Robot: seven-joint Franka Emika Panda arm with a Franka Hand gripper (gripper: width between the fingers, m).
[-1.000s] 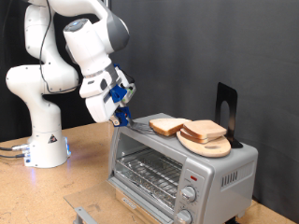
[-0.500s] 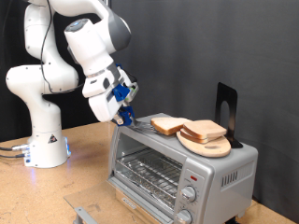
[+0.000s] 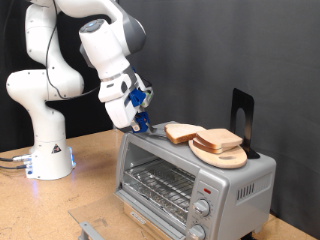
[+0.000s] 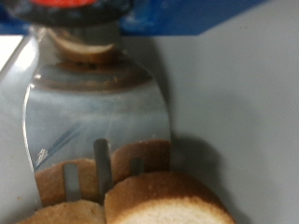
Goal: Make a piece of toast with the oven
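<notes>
step looks like pickup approach: gripper [image 3: 141, 123] w/ a flat metal spatula [image 4: 98, 112] beside the piece of toast [image 3: 183, 133] on top of the oven [image 3: 190, 180], blade abt at its edge, jaws closed on the handle; next needs sliding under, prob.

Arm moved rightward and slightly up in the exterior view across the three frames. Hand [image 3: 141, 122] shifted slightly rightward above the oven's [image 3: 190, 175] top-left edge, just beside the piece of toast [image 3: 181, 132] lying on the oven top. White forearm housing now sits higher, nearer the frame's upper centre.
</notes>
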